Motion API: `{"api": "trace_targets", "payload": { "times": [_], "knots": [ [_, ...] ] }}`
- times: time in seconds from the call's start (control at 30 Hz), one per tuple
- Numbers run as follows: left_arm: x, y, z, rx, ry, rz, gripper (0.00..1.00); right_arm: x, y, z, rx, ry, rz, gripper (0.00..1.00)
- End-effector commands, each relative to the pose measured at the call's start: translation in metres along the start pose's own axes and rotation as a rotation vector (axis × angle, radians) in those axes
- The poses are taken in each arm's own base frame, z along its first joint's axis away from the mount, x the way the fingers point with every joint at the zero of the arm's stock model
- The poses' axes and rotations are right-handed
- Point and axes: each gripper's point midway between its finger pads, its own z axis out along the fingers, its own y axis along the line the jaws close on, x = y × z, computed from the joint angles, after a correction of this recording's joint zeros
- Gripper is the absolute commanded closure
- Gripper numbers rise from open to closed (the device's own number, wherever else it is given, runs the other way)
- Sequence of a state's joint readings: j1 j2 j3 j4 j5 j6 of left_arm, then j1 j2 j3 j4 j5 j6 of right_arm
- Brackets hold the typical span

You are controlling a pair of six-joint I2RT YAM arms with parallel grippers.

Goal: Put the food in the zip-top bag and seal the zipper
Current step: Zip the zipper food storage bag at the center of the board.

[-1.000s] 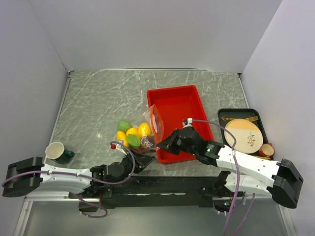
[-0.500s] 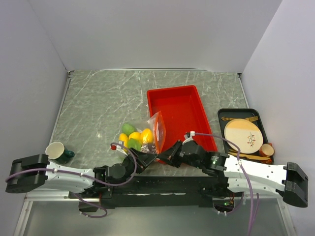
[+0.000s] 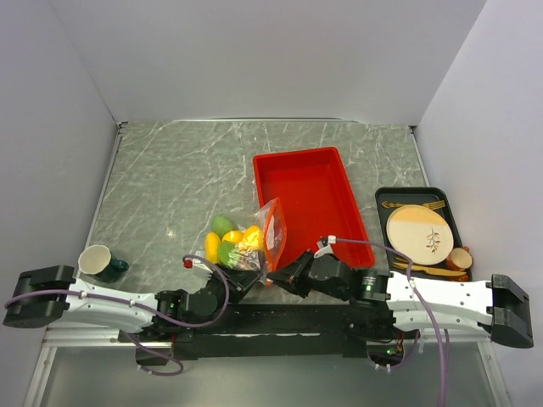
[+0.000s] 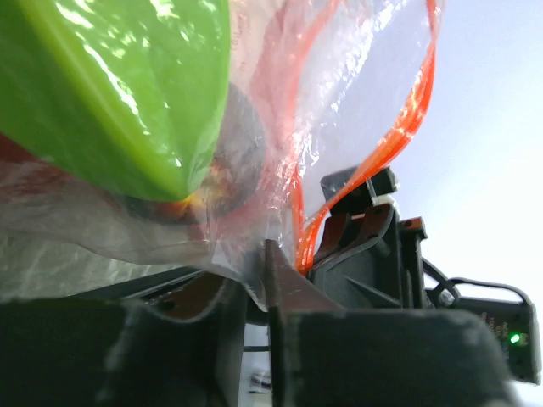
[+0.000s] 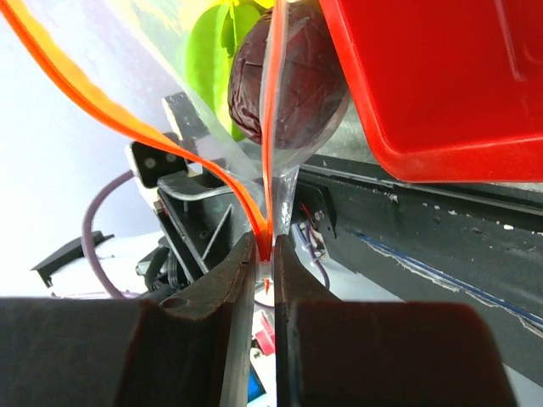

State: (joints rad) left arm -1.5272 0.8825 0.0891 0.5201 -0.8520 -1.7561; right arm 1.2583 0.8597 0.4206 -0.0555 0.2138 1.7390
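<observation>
Right jaws pinched tight on the zipper [image 5: 264, 222]. Left jaws all but closed, nipping the bag [image 4: 254, 242] film (green food [image 4: 119, 93] just above). I see the bag at the desk's [image 3: 170, 178] near edge, just beside the tray [image 3: 310, 199].

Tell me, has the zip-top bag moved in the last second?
Yes. The zip-top bag has shifted toward the table's near edge, sliding down along the left wall of the red tray.

Grey marble-patterned tabletop [image 3: 187, 170], plain white walls [image 3: 271, 51] on three sides, even light
</observation>
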Motion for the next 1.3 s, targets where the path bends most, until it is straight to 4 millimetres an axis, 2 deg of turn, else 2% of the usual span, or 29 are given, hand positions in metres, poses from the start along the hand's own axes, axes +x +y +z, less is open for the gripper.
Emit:
{"api": "trace_targets", "payload": {
  "times": [0.0,0.03,0.3,0.43,0.6,0.7,0.73,0.77,0.83,0.87,0.93,1.23,1.27],
  "knots": [
    [-0.006,-0.001,0.002,-0.030,-0.052,-0.014,0.93,-0.010,0.015,-0.005,-0.051,-0.059,0.031,1.00],
    [-0.005,0.000,0.003,-0.033,-0.049,-0.009,0.99,-0.011,0.015,-0.004,-0.050,-0.065,0.024,1.00],
    [0.006,-0.011,0.003,0.001,-0.004,0.050,0.99,-0.011,0.014,0.003,0.008,-0.088,-0.063,1.00],
    [0.013,-0.016,0.000,0.029,0.041,0.093,0.99,-0.023,0.016,0.005,0.026,-0.134,-0.119,1.00],
    [0.019,-0.012,-0.004,0.058,0.116,0.113,0.99,-0.054,0.019,0.009,0.055,-0.166,-0.189,1.00],
    [0.021,-0.012,-0.005,0.081,0.156,0.133,0.99,-0.059,0.017,0.020,0.070,-0.101,-0.236,1.00],
    [0.016,-0.012,0.000,0.083,0.148,0.137,0.99,-0.059,0.017,0.026,0.080,-0.086,-0.251,1.00],
    [0.020,-0.012,-0.001,0.091,0.188,0.140,0.99,-0.058,0.018,0.029,0.081,-0.071,-0.267,1.00],
    [0.015,-0.002,0.002,0.072,0.183,0.144,0.99,-0.053,0.024,0.034,0.075,-0.041,-0.308,1.00],
    [0.015,-0.007,0.002,0.095,0.190,0.126,0.99,-0.052,0.024,0.036,0.073,-0.033,-0.316,1.00],
    [0.016,-0.004,0.002,0.097,0.211,0.136,0.99,-0.049,0.023,0.039,0.079,-0.012,-0.321,1.00],
    [0.022,0.010,-0.003,0.053,0.283,0.140,0.99,-0.064,0.040,0.040,0.073,-0.054,-0.413,1.00],
    [0.020,0.020,-0.006,0.035,0.286,0.145,0.99,-0.066,0.041,0.040,0.070,-0.056,-0.419,1.00]
  ]
}}
